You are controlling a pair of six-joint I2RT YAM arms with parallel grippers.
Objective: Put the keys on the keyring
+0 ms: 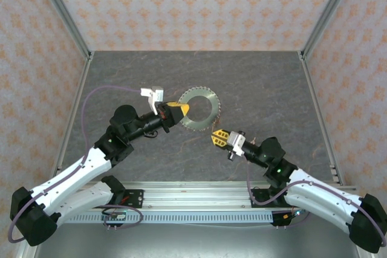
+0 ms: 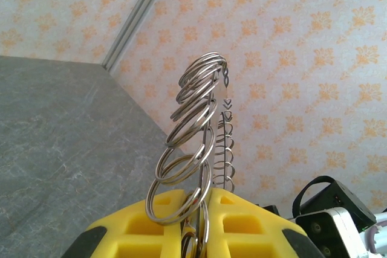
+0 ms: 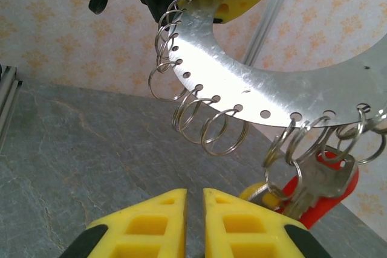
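Observation:
The keyring is a flat silver disc with a wide hole and many small split rings hooked along its edge. My left gripper is shut on its left rim and holds it up off the table. From that wrist the keyring shows edge-on, rising between the yellow fingers. Keys hang from rings at its near edge: a silver key with a red head and a yellow head beside it. My right gripper hangs just below and left of them, its jaws almost together with nothing between.
The dark grey table top is walled by patterned panels at the back and sides. An aluminium rail runs along the near edge by the arm bases. Bare table lies under the raised ring.

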